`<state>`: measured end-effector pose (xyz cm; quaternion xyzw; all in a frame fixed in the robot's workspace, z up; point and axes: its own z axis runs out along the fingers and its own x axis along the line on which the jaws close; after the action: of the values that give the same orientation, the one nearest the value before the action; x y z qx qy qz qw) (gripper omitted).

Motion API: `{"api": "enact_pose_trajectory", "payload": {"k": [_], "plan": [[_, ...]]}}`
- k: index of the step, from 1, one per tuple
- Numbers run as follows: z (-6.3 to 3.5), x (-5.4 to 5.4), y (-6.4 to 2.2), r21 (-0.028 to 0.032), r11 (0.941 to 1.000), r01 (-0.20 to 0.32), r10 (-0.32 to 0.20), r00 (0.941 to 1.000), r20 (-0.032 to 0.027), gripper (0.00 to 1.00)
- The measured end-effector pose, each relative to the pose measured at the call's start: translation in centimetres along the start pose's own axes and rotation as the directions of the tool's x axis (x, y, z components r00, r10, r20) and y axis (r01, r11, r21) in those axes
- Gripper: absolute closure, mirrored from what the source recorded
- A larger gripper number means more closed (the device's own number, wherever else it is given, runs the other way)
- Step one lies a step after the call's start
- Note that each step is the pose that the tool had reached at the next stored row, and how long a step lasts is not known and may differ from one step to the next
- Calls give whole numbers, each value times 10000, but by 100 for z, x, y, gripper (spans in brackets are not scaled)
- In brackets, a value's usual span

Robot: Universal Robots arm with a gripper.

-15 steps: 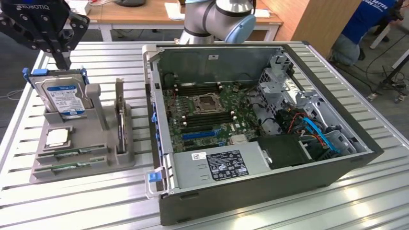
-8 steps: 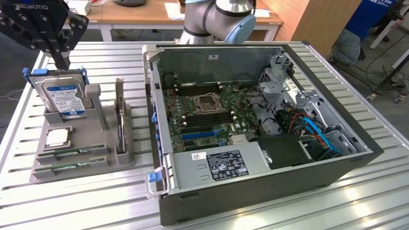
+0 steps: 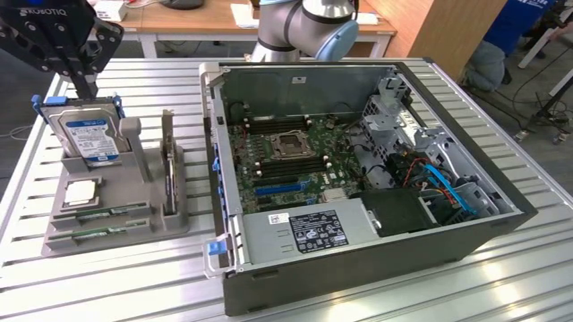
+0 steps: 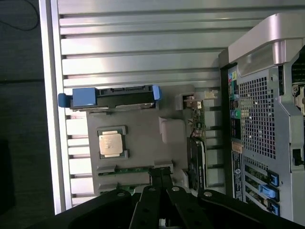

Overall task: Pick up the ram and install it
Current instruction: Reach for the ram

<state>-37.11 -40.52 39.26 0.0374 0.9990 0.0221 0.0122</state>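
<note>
Green ram (image 3: pixel 103 213) lies flat in a grey holder (image 3: pixel 117 231) on the metal table (image 3: pixel 107 282), beside a matching stick (image 3: pixel 90 233). Black gripper (image 3: pixel 87 90), clenched and empty, hangs above the hard drive (image 3: pixel 90 137).

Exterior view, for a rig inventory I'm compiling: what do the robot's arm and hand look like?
The arm is a silver-grey tube with a rounded light-blue joint cap. The hand is black, with white ROBOTIQ lettering on its body. Its fingers are black linked bars with small silver pins at the joints.
</note>
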Motion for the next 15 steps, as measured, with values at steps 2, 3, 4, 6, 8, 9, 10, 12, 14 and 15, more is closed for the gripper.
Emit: {"api": "enact_pose_trajectory", "payload": {"k": [2, 3, 4, 6, 8, 9, 10, 12, 14, 15], "plan": [[-1, -3, -40, -1, 10000, 0, 0, 10000, 1, 91], [-2, -4, -52, -1, 10000, 0, 0, 10000, 1, 91], [-3, -5, -64, 0, 10000, -1, 1, 10000, 0, 91], [-5, -8, -107, 0, 10000, 0, 0, 10000, 0, 91], [-5, -10, -130, -1, 10000, 0, 0, 10000, 1, 91], [-6, -11, -143, 0, 10000, 0, 0, 10000, 1, 91], [-7, -12, -157, 0, 10000, 0, 0, 10000, 0, 91], [-8, -14, -182, 0, 10000, 0, 0, 10000, 0, 91], [-9, -15, -200, 0, 10000, -1, 1, 10000, 0, 91], [-9, -15, -202, 1, 10000, -1, 1, 10000, 1, 91]]}}
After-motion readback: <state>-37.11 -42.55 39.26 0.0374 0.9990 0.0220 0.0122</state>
